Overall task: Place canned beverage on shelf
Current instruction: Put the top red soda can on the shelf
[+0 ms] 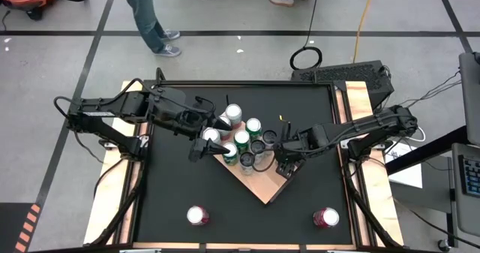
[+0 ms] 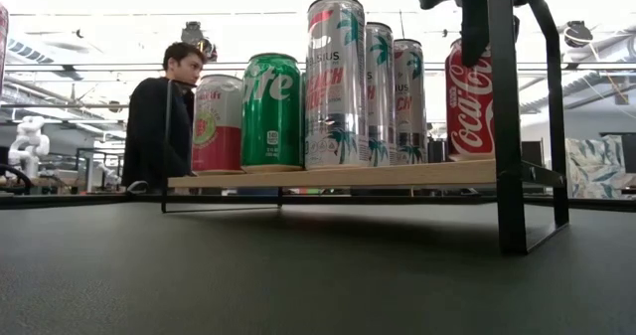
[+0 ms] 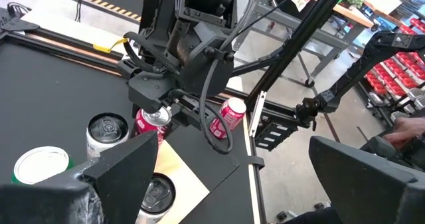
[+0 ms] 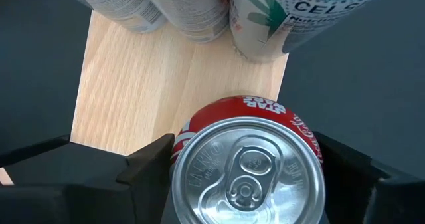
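Observation:
The shelf (image 1: 259, 185), a light wood-grain board on black rods, stands turned like a diamond at mid-table and carries several cans (image 2: 336, 82). A red cola can (image 4: 249, 177) stands upright on the board's right part (image 2: 469, 101). My right gripper (image 1: 281, 161) is above the can and shut on it, hiding it in the high view. My left gripper (image 1: 210, 138) hovers open, high over the cans on the shelf's left side, with nothing between its fingers (image 3: 99, 177). My right gripper pinches the red cola can between its two fingers, one finger (image 4: 149, 167) on each side of the can's wall just below the top rim (image 4: 178, 151). The fingers come from above, pointing steeply down. The can stands upright with its base on the shelf board (image 2: 467, 161).
Two more cans stand on the black table near its front edge, one at the left (image 1: 197, 215) and one at the right (image 1: 325, 218). Tall silver cans (image 4: 265, 18) stand close beyond the red can. A person (image 2: 164, 116) is behind the table.

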You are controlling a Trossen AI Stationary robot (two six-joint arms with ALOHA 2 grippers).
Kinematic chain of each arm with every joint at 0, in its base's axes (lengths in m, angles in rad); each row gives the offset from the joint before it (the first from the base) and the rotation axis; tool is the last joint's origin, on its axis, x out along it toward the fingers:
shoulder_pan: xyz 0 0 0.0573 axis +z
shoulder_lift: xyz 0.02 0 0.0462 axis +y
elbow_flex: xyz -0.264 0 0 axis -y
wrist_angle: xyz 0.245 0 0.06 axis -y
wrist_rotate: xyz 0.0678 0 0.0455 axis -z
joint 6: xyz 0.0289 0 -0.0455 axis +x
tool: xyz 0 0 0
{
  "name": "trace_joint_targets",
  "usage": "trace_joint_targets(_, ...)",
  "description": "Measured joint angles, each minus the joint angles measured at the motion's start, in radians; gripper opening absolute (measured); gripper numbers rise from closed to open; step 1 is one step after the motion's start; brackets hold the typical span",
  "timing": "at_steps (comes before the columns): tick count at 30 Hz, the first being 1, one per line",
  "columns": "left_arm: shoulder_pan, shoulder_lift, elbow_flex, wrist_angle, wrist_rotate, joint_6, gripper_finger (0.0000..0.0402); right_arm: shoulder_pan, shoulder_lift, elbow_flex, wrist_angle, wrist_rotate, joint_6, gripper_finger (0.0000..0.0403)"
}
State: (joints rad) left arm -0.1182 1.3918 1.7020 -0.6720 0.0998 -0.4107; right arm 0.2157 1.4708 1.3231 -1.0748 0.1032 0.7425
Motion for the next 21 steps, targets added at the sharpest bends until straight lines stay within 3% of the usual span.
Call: trace_joint_targets(21,0.0,0.0,0.0,0.0,0.0,0.002,0.0393,-0.006,0.0,0.0,-0.001,-0.03,0.057,0.0277)
